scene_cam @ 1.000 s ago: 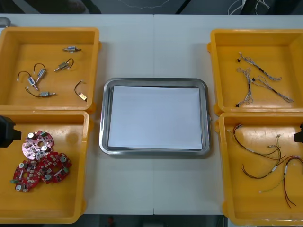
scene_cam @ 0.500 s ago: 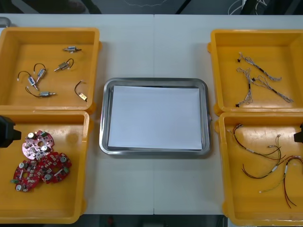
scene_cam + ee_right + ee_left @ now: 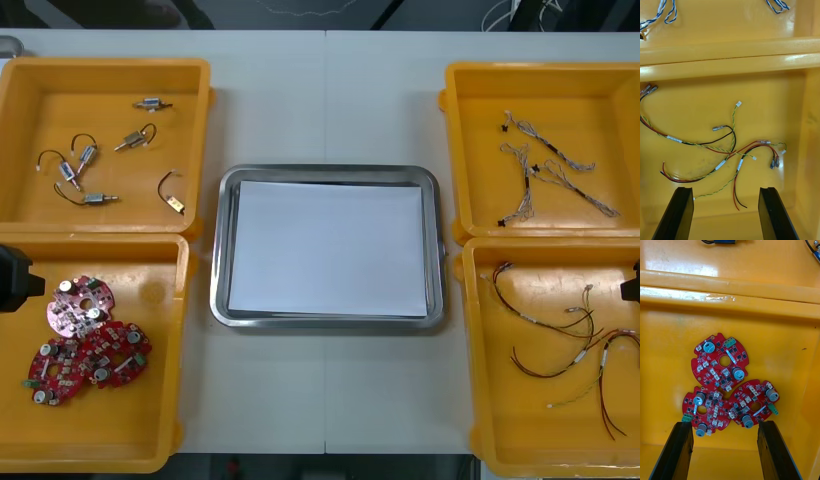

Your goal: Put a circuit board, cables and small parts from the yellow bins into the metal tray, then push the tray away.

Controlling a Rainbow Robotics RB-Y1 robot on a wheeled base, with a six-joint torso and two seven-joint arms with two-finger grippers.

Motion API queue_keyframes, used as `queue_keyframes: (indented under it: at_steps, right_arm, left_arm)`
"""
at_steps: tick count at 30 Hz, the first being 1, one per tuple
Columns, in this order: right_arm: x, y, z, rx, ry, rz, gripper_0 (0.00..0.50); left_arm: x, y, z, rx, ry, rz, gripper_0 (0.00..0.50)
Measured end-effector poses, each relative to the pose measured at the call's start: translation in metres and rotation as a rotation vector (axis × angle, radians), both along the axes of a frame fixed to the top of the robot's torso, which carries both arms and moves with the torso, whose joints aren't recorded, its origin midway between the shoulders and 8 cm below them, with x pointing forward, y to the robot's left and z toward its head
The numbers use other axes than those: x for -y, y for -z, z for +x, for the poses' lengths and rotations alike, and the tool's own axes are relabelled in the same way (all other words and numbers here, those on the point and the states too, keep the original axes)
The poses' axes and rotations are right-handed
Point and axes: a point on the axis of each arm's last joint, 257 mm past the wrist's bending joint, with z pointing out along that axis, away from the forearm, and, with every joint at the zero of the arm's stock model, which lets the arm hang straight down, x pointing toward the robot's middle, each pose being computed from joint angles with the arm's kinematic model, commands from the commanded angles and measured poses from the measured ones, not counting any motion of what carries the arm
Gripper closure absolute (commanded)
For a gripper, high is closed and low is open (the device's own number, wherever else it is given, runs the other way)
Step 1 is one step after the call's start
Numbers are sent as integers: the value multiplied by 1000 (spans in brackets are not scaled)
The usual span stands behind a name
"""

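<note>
**Hazards.** The left hand [image 3: 724, 425] hovers over the near-left yellow bin [image 3: 130, 425], fingers wide apart and holding nothing. The three round red circuit boards [image 3: 722, 360] below it overlap at their edges. Closing on one would likely drag or tip a neighbour. The right hand [image 3: 726, 189] hovers over the near-right yellow bin [image 3: 520, 435], equally wide open and empty. The black, red and yellow cables [image 3: 721, 165] there cross one another. Lifting one could haul up several, or a thin wire could slip from the fingers.

**Containers.**
- **Far-left yellow bin [image 3: 110, 105]:** several small metal parts [image 3: 135, 141], scattered, some with short wire tails.
- **Near-left bin:** the circuit boards, clustered near its middle.
- **Metal tray [image 3: 328, 172]:** at the centre of the tabletop [image 3: 325, 90], between the bin pairs. A white sheet [image 3: 325, 248] lines it and nothing is loaded, so no task step appears complete.
- **Far-right yellow bin [image 3: 480, 110]:** twisted blue and white cables [image 3: 545, 165], loosely bunched.
- **Near-right bin:** the cables noted above, spread across its floor.
</note>
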Motion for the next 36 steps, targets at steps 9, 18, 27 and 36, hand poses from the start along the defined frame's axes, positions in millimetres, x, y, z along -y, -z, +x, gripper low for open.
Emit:
queue_keyframes:
  at_steps: [9, 18, 27, 36]
  right_arm:
    - [0, 0, 0, 0, 0, 0, 0]
    - [0, 0, 0, 0, 0, 0, 0]
    - [4, 4, -2, -12, 12, 0, 0]
    - [10, 14, -12, -40, 30, -6, 0]
  left_arm:
    - [0, 0, 0, 0, 0, 1, 0]
    - [-1, 0, 0, 0, 0, 2, 0]
    - [-2, 4, -4, -12, -4, 1, 0]
    - [-2, 5, -4, -16, 22, 15, 0]
